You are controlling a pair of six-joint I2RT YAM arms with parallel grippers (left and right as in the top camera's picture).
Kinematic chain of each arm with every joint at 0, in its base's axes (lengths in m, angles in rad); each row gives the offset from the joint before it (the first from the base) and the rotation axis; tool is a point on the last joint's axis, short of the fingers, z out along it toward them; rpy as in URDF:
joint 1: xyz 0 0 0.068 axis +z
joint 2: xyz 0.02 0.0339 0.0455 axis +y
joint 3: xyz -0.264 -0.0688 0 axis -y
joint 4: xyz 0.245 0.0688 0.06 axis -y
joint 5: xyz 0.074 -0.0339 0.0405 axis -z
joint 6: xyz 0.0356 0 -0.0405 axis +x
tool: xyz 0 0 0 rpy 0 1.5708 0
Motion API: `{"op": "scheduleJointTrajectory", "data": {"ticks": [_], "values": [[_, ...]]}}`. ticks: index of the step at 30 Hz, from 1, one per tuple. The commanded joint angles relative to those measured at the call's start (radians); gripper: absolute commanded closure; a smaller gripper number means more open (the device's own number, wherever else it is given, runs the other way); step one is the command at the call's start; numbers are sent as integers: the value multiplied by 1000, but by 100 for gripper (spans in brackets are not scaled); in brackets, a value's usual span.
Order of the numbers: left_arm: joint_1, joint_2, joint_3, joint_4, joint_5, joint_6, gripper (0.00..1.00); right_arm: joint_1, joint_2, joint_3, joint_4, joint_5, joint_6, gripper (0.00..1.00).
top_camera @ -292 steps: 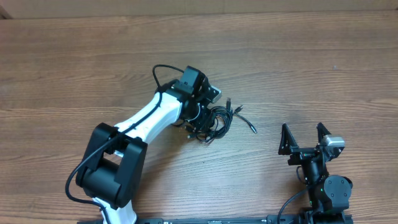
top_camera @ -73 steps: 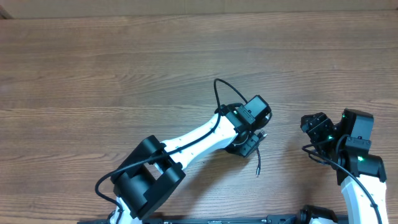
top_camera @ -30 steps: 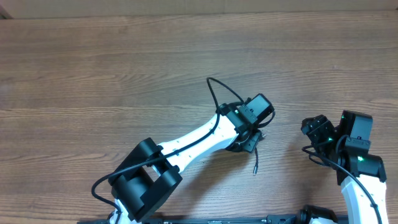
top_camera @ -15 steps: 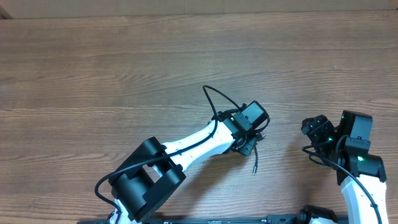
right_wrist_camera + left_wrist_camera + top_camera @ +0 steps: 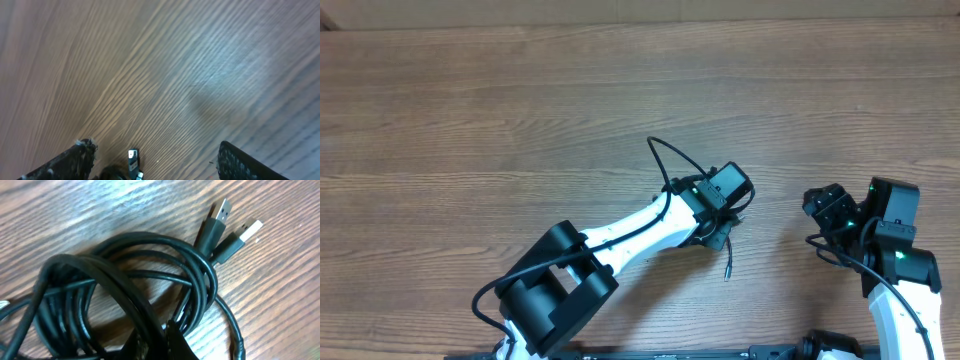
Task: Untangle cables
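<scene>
Glossy black cables [image 5: 120, 287] coiled (knotted); woodgrain table [image 5: 75, 205].

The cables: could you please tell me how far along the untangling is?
Done: little that shows; the cables lie as one knotted bundle, with only a few plugs poking free. In hand: the left end effector is shut on a strand at the bundle's edge, while the right end effector hangs open over the table, holding nothing. Left: pulling every loop apart and laying each cable out separately.
</scene>
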Motion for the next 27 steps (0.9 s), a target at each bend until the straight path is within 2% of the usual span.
{"op": "scheduleJointTrajectory", "data": {"ticks": [1, 4, 7, 12, 15, 19, 23, 25, 27], "values": [[43, -30, 107, -74, 5, 52, 96, -6, -11, 23, 8, -109, -98, 23], [86, -41, 213, -166, 70, 122, 96, -6, -11, 23, 7, -209, -184, 24], [134, -42, 316, -235, 179, 195, 96, -6, -6, 23, 7, -315, -251, 30], [208, -42, 414, -281, 412, 274, 96, -5, 16, 23, 7, -479, -274, 38], [244, -43, 423, -276, 565, 298, 96, 13, 31, 23, 19, -548, -274, 39], [268, -43, 423, -274, 729, 348, 96, 75, 51, 23, 49, -567, -271, 39], [267, -43, 423, -268, 799, 376, 96, 140, 66, 23, 97, -567, -268, 39], [267, -43, 423, -266, 843, 380, 96, 166, 73, 23, 127, -563, -256, 45], [269, -43, 424, -260, 878, 383, 96, 177, 77, 22, 131, -527, -195, 46]]}}
